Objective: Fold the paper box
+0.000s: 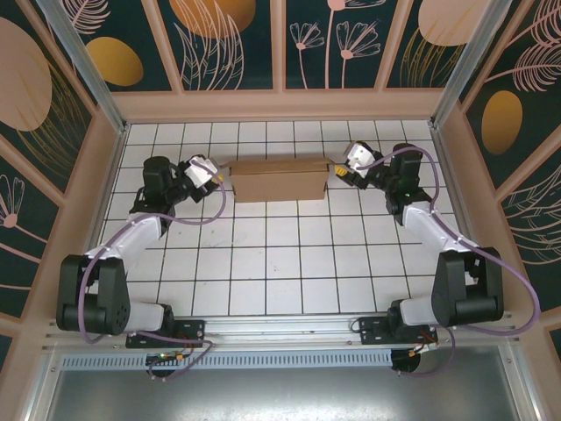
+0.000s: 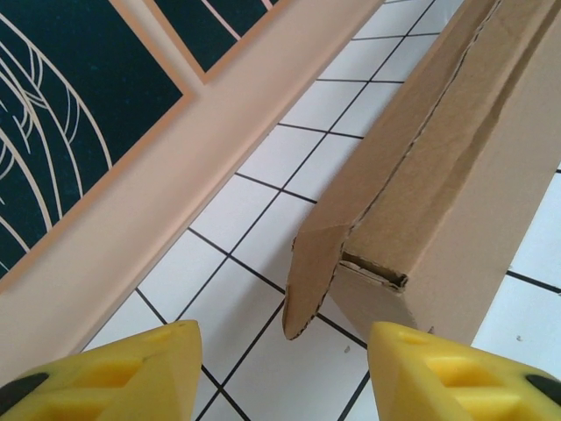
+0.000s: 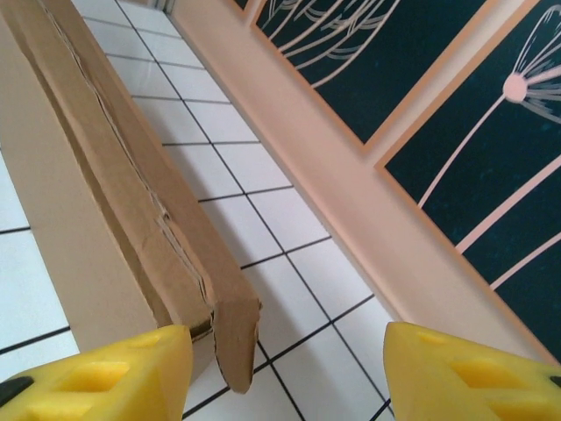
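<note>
The cardboard mailer box [image 1: 276, 179] looks light, stiff and easily creased; take the end flap [image 2: 311, 272] just ahead of the left gripper [image 2: 285, 377] and right gripper [image 3: 289, 373], both parted and empty.

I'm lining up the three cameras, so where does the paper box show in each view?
Top external: the paper box lies at the far middle of the tiled table.
Left wrist: the box fills the right half, running from top right down to bottom centre.
Right wrist: the box runs down the left side, ending near bottom centre.
Shared landmark: the peach wall rail behind the box.
</note>
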